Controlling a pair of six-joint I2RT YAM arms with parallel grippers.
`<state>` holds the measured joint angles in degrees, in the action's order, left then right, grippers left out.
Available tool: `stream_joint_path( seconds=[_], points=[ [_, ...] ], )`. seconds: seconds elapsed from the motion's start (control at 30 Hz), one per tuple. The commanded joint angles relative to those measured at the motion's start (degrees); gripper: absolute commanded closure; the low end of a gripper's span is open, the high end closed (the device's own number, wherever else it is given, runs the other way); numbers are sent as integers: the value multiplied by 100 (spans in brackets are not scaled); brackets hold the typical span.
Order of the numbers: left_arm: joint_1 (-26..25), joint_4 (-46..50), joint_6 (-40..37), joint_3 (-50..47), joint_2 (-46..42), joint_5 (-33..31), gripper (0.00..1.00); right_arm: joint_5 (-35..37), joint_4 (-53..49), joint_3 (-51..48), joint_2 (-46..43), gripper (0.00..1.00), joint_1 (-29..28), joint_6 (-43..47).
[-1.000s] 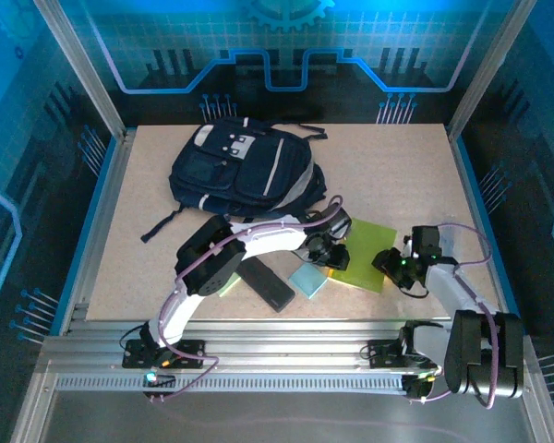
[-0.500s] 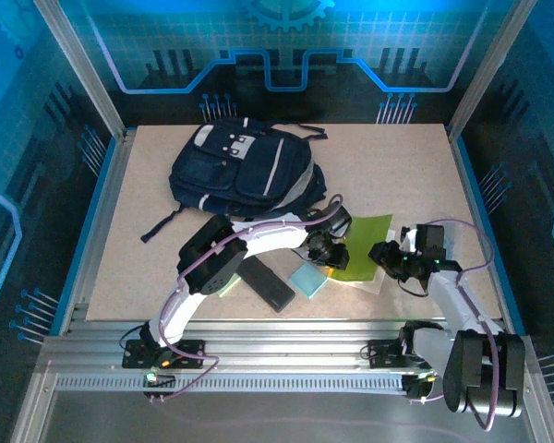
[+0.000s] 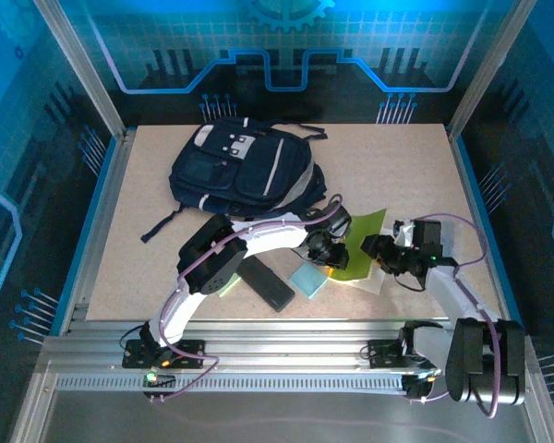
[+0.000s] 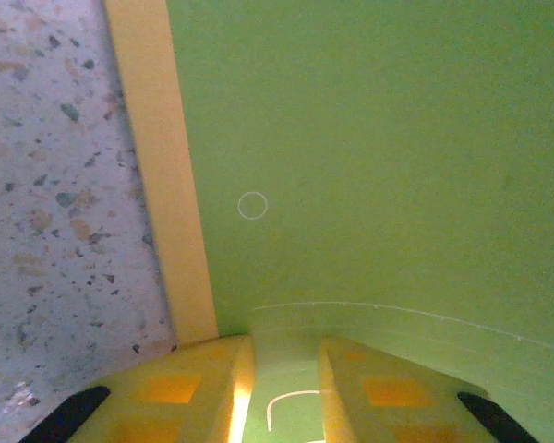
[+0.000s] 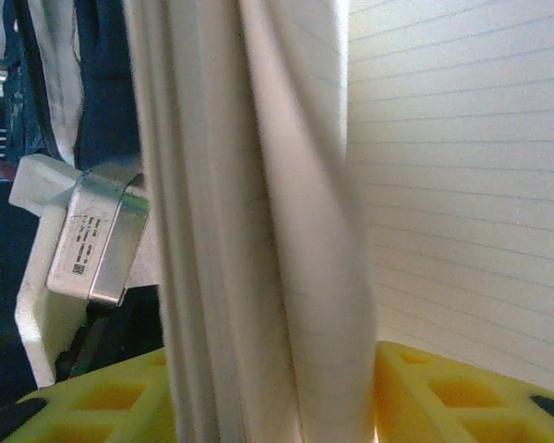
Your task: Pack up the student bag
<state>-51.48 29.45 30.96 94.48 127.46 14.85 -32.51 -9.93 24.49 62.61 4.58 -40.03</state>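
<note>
Speckled beige tabletop, blue-lit circuit-patterned wall panels, aluminium frame posts, metal rails along near edge

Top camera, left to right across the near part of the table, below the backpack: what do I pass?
Pale green sheet → black case → light blue pad → green notebook.

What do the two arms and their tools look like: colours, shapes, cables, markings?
The left arm has white curved links and black joint housings, with a purple cable running along it. The right arm looks similar: black housings, a white link, a purple cable loop. The left tool and the right tool are black; their fingers are yellow blocks with darker square recesses.
</note>
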Motion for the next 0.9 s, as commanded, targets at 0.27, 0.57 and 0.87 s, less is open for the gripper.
stream_joint_path(
  seconds=[0.27,0.57,0.87],
  points=[
    [51,184,-8,-275,281,-149,72,118,706,475,999,28,-410,546],
    [103,174,102,-605,144,-210,72,311,437,1169,831,26,-388,1263],
    [200,192,69,-623,85,-254,72,-803,337,1400,1575,37,-415,1126]
  ],
)
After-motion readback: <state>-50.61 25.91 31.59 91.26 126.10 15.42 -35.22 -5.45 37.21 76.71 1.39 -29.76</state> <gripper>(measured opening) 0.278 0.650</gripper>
